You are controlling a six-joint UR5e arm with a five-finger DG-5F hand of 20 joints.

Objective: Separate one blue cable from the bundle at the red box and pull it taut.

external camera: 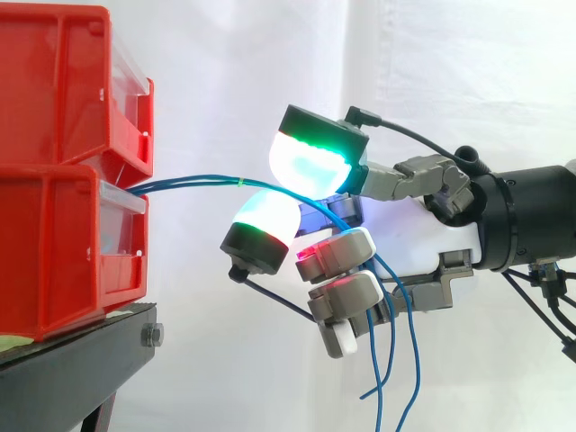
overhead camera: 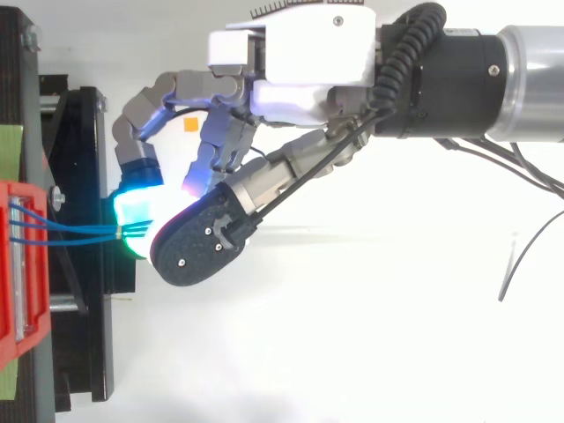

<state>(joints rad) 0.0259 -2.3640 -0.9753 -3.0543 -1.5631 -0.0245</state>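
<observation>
Blue cables (external camera: pixel 193 181), thin strands from glossy red bin (external camera: pixel 54 243), pinched by hand (external camera: pixel 432 236), fingers curled.

Red box (overhead camera: pixel 22 264) at far left, on black stand (overhead camera: pixel 84 291). From its right face, blue cables (overhead camera: pixel 70 231) running close together, straight away from box. Right of box, over stand's far edge, hand (overhead camera: pixel 300 62) with fingers (overhead camera: pixel 145 106) curled back toward box, one pad glowing cyan and green. Cables passing between that pad and a black-backed pad touching it, seemingly pinched there. Farther from box, white palm, then dark wrist and grey arm (overhead camera: pixel 529 79).
</observation>
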